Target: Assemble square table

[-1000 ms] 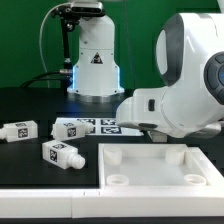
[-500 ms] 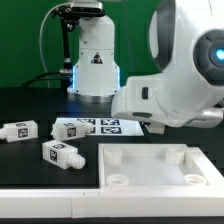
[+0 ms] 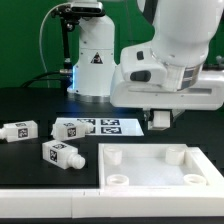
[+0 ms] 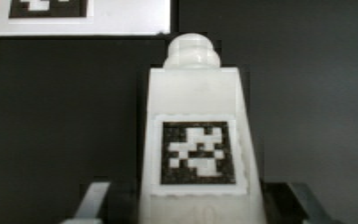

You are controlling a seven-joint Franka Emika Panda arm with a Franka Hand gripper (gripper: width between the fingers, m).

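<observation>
In the wrist view a white leg [image 4: 197, 110] with a black-and-white tag on its side sits between my gripper's [image 4: 195, 205] fingers, which press against both of its sides; its rounded end points away from me. In the exterior view my gripper [image 3: 160, 119] hangs above the black table, just behind the white square table top [image 3: 150, 166], which lies at the front with its rim and round corner sockets facing up. Three more tagged legs lie to the exterior view's left: one [image 3: 20, 130], another [image 3: 75, 128], and one nearer the front [image 3: 60, 153].
The marker board [image 3: 118, 126] lies flat behind the table top, also visible as the marker board [image 4: 78, 18] in the wrist view. The white robot base [image 3: 93, 60] with a triangle sticker stands at the back. A white ledge [image 3: 45, 205] runs along the front.
The arm has swung and lifted, so the wrist's side now faces the camera and the gripper shows beneath it. The jaws have narrowed onto the leg.
</observation>
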